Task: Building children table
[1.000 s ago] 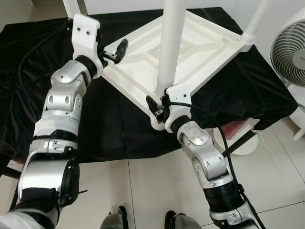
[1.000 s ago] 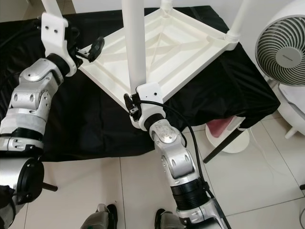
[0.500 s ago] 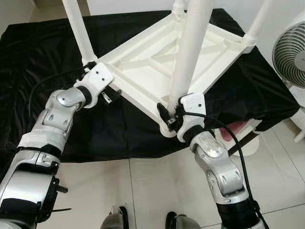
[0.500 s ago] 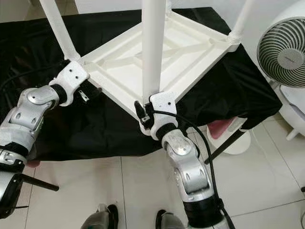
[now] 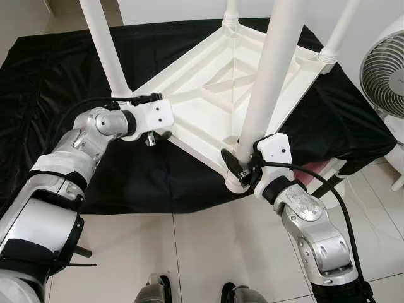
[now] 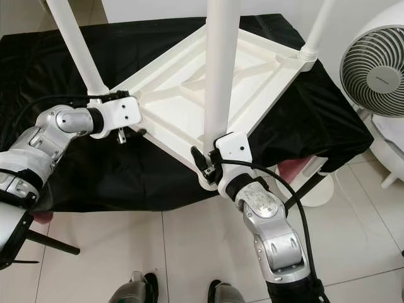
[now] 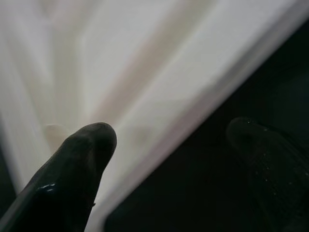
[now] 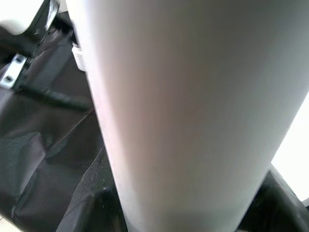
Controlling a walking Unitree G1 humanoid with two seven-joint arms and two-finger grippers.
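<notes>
A white children's table (image 5: 214,88) lies upside down on a black cloth (image 5: 50,82), its legs pointing up. My right gripper (image 5: 243,167) is shut on the foot of the near leg (image 5: 271,76), where that leg meets the near corner. In the right wrist view the leg (image 8: 183,106) stands close between the fingers. My left gripper (image 5: 154,134) is at the table's left rim, just below the left leg (image 5: 104,44). It is open: one fingertip (image 7: 72,179) lies over the white underside, the other (image 7: 265,159) over the cloth, with the rim between them.
A white standing fan (image 5: 385,69) is at the right, close to the cloth's corner. A pinkish object (image 5: 309,173) sits under the cloth's right edge. Pale tiled floor (image 5: 189,252) spreads in front, with my feet (image 5: 151,290) at the bottom.
My left arm swung down from above the table's left corner to its left rim. The right gripper kept its hold on the near leg while the table's near corner moved right and towards me.
</notes>
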